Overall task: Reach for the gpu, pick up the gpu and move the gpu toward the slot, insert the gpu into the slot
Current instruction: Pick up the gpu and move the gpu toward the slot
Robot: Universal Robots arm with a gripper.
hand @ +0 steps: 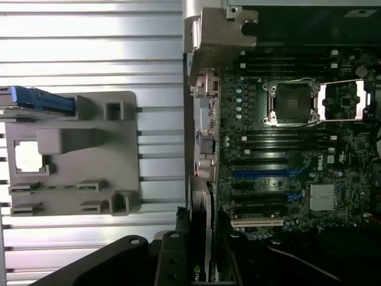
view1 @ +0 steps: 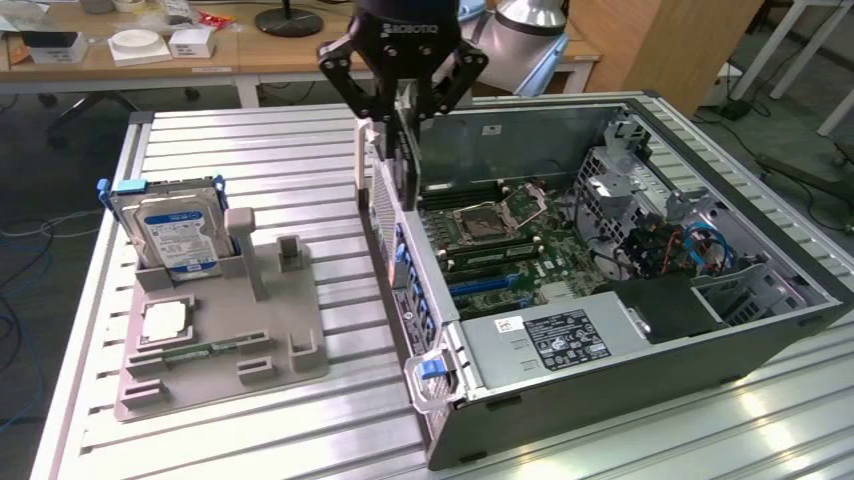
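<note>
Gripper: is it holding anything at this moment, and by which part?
Yes. The gripper is closed on the gpu, gripping it by its upper edge. The card hangs edge-on beneath it.

I'm looking at the gripper point(view1: 398, 122) now: matte black all over, a blocky body, with white ROBOTIQ lettering point(view1: 406, 29) that reads right way up from my seat. Angular linkage arms point(view1: 336, 66) branch off on both sides of the body. On the wrist view I'm seeing dull round pivot pins point(hand: 136, 241) set into the same black links.
</note>
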